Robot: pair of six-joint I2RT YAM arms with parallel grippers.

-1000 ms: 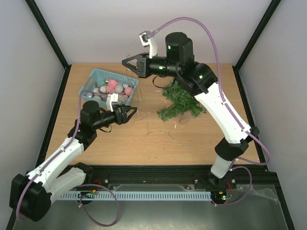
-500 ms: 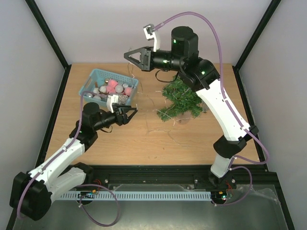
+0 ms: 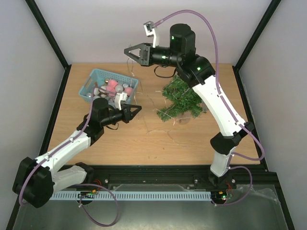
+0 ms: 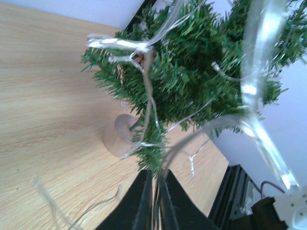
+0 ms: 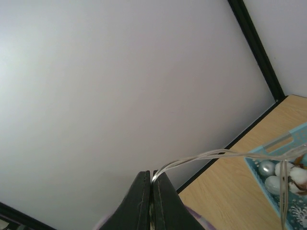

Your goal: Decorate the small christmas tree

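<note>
**Holding a clear light string taut-ish between two pinched claws beside the tree**

The wooden table (image 3: 144,143), pale and grainy, sits inside plain white walls with black corner posts. The right arm reaches high over the back of the table, and its right gripper (image 3: 127,51) hangs above the basket's far side. The left arm lies low, with the left gripper (image 3: 138,109) between basket and tree.

The small christmas tree (image 3: 181,98) lies on the right-centre of the table. Its branches are bushy and dark green, and its round pale base (image 4: 120,135) is on the wood. It is well apart from the right claw and just ahead of the left one.

The teal plastic basket (image 3: 96,72), with slotted walls, holds a fuzzy pink ball (image 3: 112,86) and smooth silver balls (image 5: 266,167).

The light string (image 5: 211,154) is thin, clear and glossy, and loops of it drape across the tree's needles. Both wrist views show black fingers pressed together on a strand of it, so each claw is clamped on the string.
</note>
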